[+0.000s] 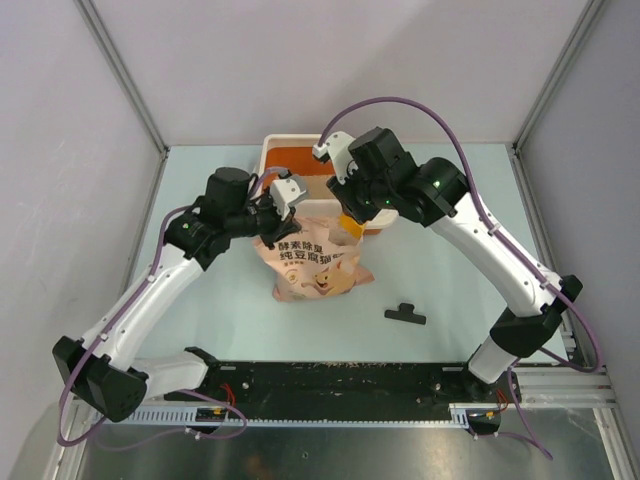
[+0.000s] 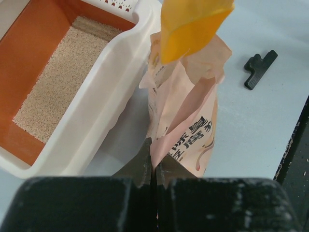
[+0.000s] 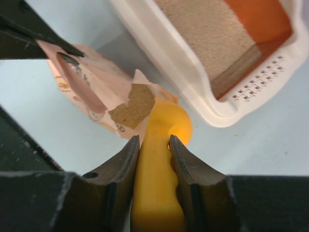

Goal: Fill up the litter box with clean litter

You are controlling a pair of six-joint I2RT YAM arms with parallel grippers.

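Right hand [image 3: 153, 141] clamps a smooth orange scoop [image 3: 166, 125], bowl apparently inside the crinkled pink bag [image 3: 84, 89] the left hand [image 2: 153, 164] pinches.

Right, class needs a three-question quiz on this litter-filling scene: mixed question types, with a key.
1. True or false: the clean litter covers the whole floor of the litter box.
2. Fill in: the left gripper is shut on the edge of the ____.
3. The right gripper holds: A the litter box, B the orange scoop, C nothing.
Key: 1 true; 2 pink bag; 3 B.
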